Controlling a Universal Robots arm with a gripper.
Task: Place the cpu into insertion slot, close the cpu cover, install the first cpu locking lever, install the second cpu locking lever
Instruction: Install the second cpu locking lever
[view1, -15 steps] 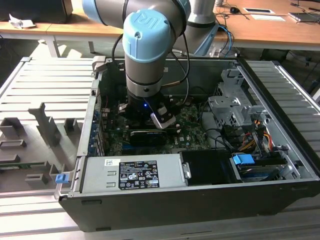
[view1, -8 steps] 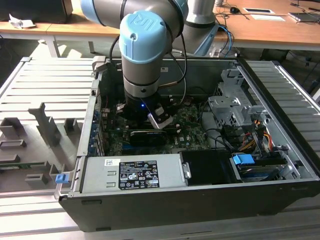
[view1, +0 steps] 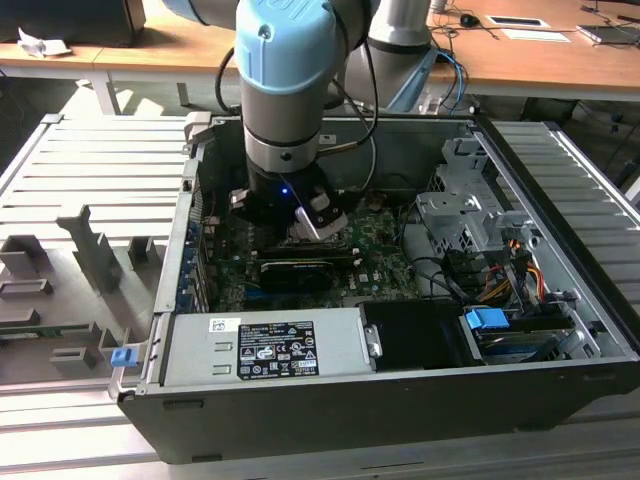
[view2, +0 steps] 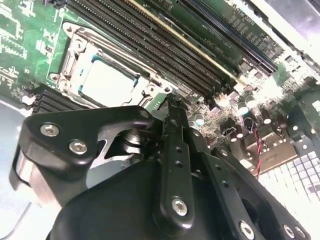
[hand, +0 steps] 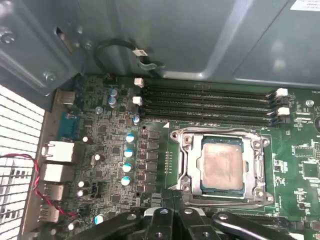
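Cpu (hand: 222, 165) sits seated in the insertion slot (hand: 187, 167), cpu cover (hand: 260, 165) down flat around it. Pincer (hand: 172, 200) clenched with nothing between its fingers, hovering just beside the socket edge, above the green motherboard (hand: 300, 160) inside the computer case (view1: 400, 400).

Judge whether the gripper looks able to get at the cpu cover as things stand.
Probably yes. The gripper hangs just beside the cpu cover, which lies closed around the cpu, with nothing between them inside the open computer case.
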